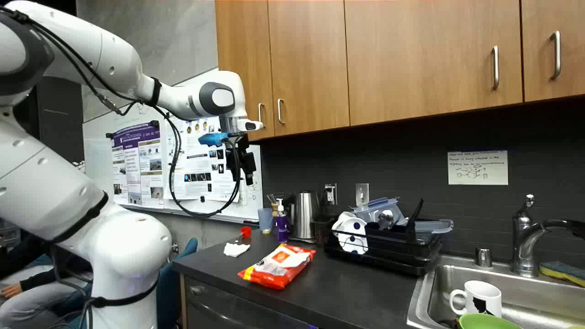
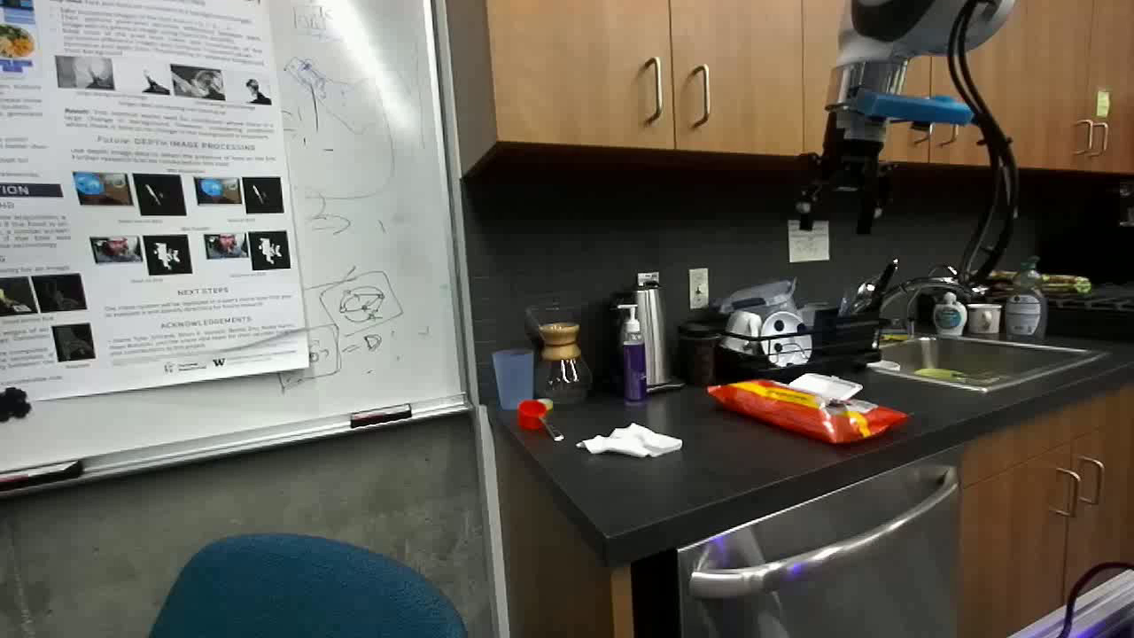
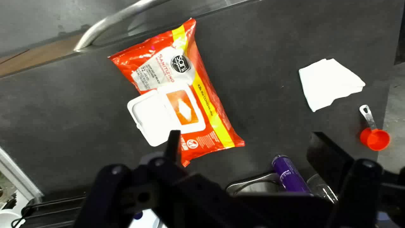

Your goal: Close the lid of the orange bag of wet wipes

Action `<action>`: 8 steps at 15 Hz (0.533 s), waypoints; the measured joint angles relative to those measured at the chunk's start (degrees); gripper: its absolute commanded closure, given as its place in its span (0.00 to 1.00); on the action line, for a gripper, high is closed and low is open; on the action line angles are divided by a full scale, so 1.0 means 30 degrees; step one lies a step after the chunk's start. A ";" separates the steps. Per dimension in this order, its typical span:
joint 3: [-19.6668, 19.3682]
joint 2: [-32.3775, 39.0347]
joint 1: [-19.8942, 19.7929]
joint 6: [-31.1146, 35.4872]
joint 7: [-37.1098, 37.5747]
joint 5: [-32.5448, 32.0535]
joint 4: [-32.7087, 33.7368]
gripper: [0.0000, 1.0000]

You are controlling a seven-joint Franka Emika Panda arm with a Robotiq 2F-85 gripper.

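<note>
The claw hangs high above the counter, near the level of the undersides of the wall cupboards, with its two fingers spread wide from each other. The orange bag of wipes lies flat on the counter, at a slant, one end close to the front edge over the dishwasher. Its white lid is folded back and reaches out past the bag's side, toward the sink. In the wrist view a fingertip covers a bit of the bag beside the lid. A black cable from the arm droops lower than the claw in both exterior views.

Plenty crowds the back of the counter. A black dish rack stands near the bag, loaded with white spotted dishes and plastic tubs. Along the wall from there come a dark jar, a metal kettle, a purple bottle, a glass jug with a wooden collar, and a blue cup. Toward the counter's end, well apart from the bag, lies a crumpled white sheet, cloth or paper I cannot tell, with a red scoop just beside it.

Past the rack, the sink holds a white mug and a green dish only partly in view, and a sponge lies behind it, beside the tap.
</note>
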 measured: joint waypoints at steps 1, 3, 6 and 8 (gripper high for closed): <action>0.0000 -0.0002 0.0000 0.0003 0.0000 0.0000 0.0004 0.00; 0.0000 -0.0006 0.0000 0.0004 0.0000 0.0000 0.0013 0.00; 0.0000 -0.0007 0.0000 0.0004 -0.0001 0.0000 0.0015 0.00; 0.0001 0.0019 0.0000 -0.0053 -0.0109 0.0000 0.0009 0.00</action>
